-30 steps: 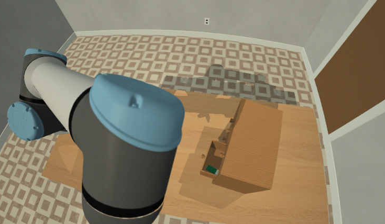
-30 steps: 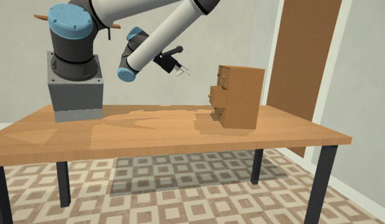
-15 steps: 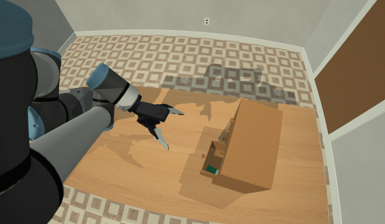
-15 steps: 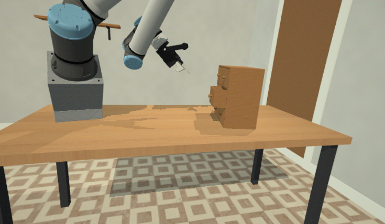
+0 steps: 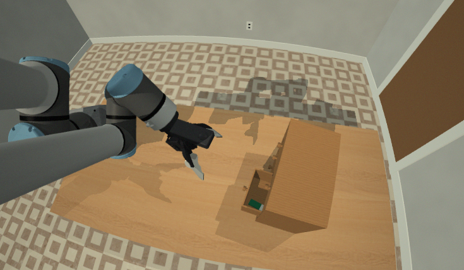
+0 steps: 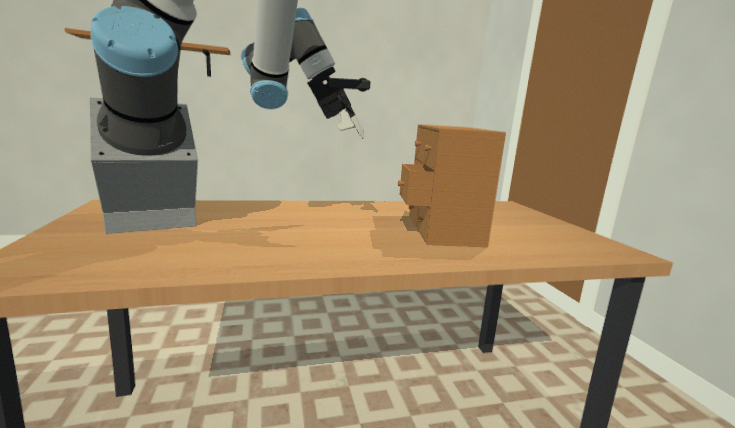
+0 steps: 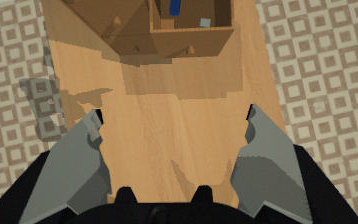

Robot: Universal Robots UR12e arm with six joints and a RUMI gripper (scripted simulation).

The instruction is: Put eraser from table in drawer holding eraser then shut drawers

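The chest [image 5: 303,174] [image 6: 460,191] [image 7: 97,17] stands upright on the table [image 5: 159,217] [image 6: 306,260] [image 7: 165,140]. One middle-height drawer [image 5: 250,210] [image 6: 418,183] [image 7: 210,44] is pulled out; the other drawers I can see look shut. In it lies a green eraser [image 5: 254,203] with a white end; only its end [image 7: 205,23] shows in the wrist view. A blue object [image 7: 175,7], partly cut off by the frame, lies there too. No eraser shows on the table. My gripper [image 5: 211,157] [image 6: 353,132] [image 7: 174,107] is wide open and empty, above the table, in front of the drawers and apart from them.
The drawer knobs [image 5: 245,188] [image 6: 400,183] [image 7: 190,50] stick out towards my gripper. The robot's base [image 6: 146,186] stands at the other end of the table. The chest's top hides part of the open drawer in the top view.
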